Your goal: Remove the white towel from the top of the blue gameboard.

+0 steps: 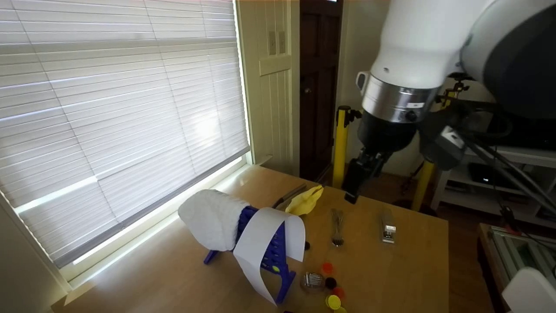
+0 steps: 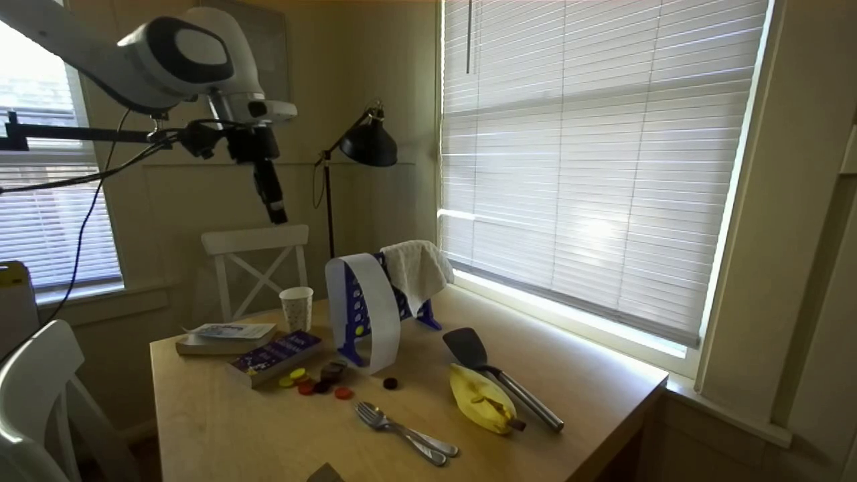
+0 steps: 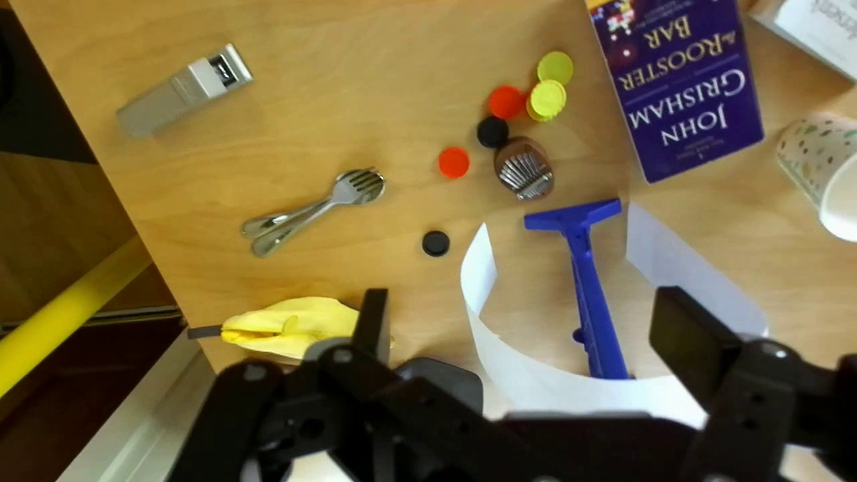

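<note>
The end effector [image 3: 523, 318] stood above the worktop [image 2: 234, 422], its fingers [image 3: 372, 318] spread well apart. In an exterior view, the white towel [image 2: 416, 273] hung over the right, far end of the blue board [image 2: 355, 298] — a white strip [image 2: 383, 321] arched over its left, near end. A spatula [image 2: 465, 347] lay nearer, to the board's right.
</note>
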Robot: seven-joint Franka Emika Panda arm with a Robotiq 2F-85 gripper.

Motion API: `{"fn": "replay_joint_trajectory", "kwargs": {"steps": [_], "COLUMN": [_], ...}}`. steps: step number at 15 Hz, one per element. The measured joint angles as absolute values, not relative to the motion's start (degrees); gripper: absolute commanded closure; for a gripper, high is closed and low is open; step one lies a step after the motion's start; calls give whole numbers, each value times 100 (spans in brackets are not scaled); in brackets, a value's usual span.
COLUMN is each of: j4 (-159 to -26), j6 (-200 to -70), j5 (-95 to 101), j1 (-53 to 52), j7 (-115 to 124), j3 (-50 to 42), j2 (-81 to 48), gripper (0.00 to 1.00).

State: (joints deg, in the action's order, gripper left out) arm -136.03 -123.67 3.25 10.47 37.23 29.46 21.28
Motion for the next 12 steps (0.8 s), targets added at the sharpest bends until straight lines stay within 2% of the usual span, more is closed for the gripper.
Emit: {"fn": "replay_joint_trajectory", "kwargs": {"steps": [6,12], "j4": [-11987,-10201], "j6": [-12727,-12841], "j5": [732,1117], "j1": [1443,-107], "j7": [3778,3723], "j3": [3111,1509], "j2": [138,-1691], "gripper": [0,0]}}
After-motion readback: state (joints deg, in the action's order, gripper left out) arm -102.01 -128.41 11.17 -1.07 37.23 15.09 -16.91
